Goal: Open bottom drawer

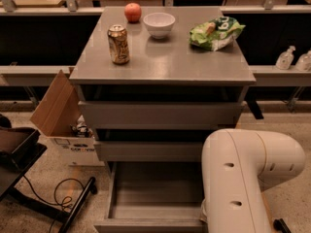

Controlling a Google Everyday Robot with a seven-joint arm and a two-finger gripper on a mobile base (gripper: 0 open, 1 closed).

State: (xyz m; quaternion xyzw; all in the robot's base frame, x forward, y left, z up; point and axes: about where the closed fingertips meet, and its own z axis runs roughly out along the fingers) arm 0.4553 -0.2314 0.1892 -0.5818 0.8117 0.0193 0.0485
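Observation:
The grey cabinet (pixel 163 62) has three drawers. The bottom drawer (pixel 150 191) stands pulled out toward me, its grey box tray open and bare inside, its flat front (pixel 146 225) at the lower edge of the view. The two wider drawer fronts above it, the top one (pixel 160 114) and the middle one (pixel 148 150), are closed. My white arm (pixel 243 178) fills the lower right and covers the drawer's right side. The gripper is mostly hidden behind the arm; only a small fingertip shows at the arm's left edge.
On the cabinet top stand a soda can (pixel 119 44), a red apple (pixel 132 12), a white bowl (pixel 159 24) and a green chip bag (pixel 216 32). An open cardboard box (pixel 60 115) sits at the left. A black stand and cable (pixel 63 198) lie on the floor at lower left.

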